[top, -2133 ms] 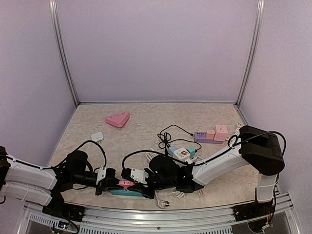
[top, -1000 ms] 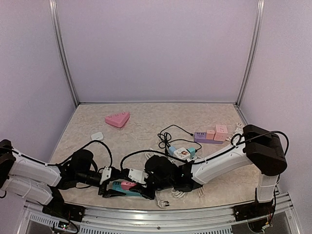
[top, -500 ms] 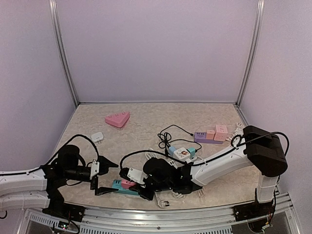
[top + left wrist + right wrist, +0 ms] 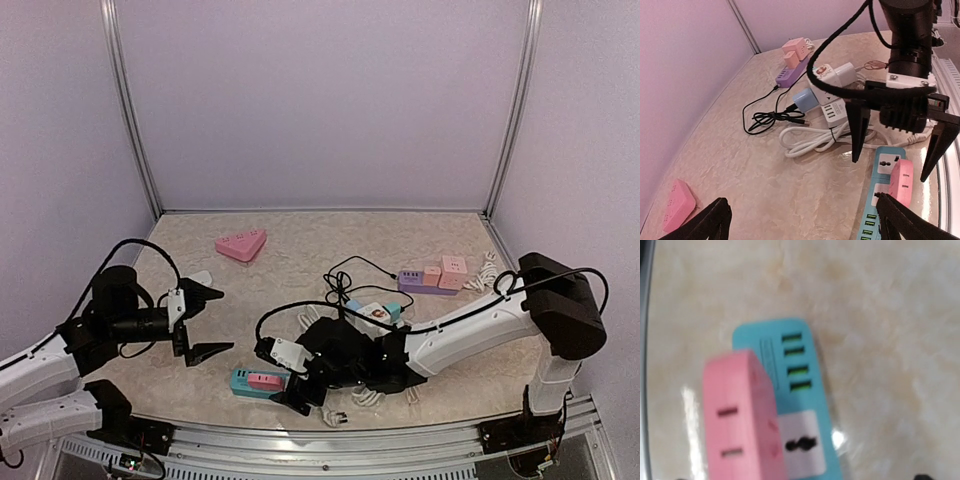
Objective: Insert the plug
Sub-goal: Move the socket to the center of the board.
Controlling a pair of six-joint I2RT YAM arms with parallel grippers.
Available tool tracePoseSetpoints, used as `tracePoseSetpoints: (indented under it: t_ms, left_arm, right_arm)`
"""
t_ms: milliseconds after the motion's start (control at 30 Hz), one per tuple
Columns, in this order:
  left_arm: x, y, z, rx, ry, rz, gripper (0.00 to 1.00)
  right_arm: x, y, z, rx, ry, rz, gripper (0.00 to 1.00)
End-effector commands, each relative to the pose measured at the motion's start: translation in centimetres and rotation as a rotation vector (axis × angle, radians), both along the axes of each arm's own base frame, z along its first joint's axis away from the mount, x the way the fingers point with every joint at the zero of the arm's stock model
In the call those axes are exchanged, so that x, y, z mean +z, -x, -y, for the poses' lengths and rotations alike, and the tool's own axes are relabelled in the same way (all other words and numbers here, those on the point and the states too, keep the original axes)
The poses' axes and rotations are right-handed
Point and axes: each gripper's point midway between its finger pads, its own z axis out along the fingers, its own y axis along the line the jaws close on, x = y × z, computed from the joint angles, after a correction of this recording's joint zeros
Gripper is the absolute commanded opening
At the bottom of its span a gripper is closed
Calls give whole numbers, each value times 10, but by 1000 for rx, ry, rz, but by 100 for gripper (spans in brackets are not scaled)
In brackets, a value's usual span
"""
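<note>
Near edge of table [image 4: 300, 250]: teal power strip [image 4: 240, 381] lies flat.
Pink plug [image 4: 263, 380]: seated on the strip.
Right gripper [image 4: 891, 169]: spread wide astride the plug, gripping nothing.
Left gripper [image 4: 215, 321]: wide apart, empty, raised at left.

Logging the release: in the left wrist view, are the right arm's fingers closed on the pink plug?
No, the right arm's fingers stand wide apart, not pinching the pink plug.
</note>
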Motion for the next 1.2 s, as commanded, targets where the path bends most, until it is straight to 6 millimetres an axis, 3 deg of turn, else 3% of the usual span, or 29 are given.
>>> tracePoseSetpoints:
  t_ms: [0, 200, 400, 533, 700, 867, 1000, 1167]
  left_arm:
    - [20, -28, -20, 175, 14, -64, 99]
    - [63, -80, -62, 461, 39, -170, 99]
    - [58, -123, -110, 736, -44, -282, 99]
    - [71, -128, -110, 729, -11, -276, 99]
    - [71, -131, -103, 722, 44, -336, 99]
    - [84, -152, -114, 827, 178, -426, 99]
    - [86, -171, -114, 868, 150, -502, 99]
    - [79, -205, -119, 941, 31, -514, 99]
  right_arm:
    - [16, -10, 3, 14, 12, 79, 98]
    - [-29, -11, 5, 121, 187, 85, 98]
    - [-32, -22, -5, 133, 192, 114, 98]
    - [-42, -24, 0, 146, 171, 57, 92]
    - [-55, -21, 8, 159, 202, 3, 77]
    - [-56, -28, 11, 118, 186, -43, 65]
    - [-53, -47, 16, 11, 157, -50, 56]
    - [-53, -93, 35, -251, 124, -59, 55]
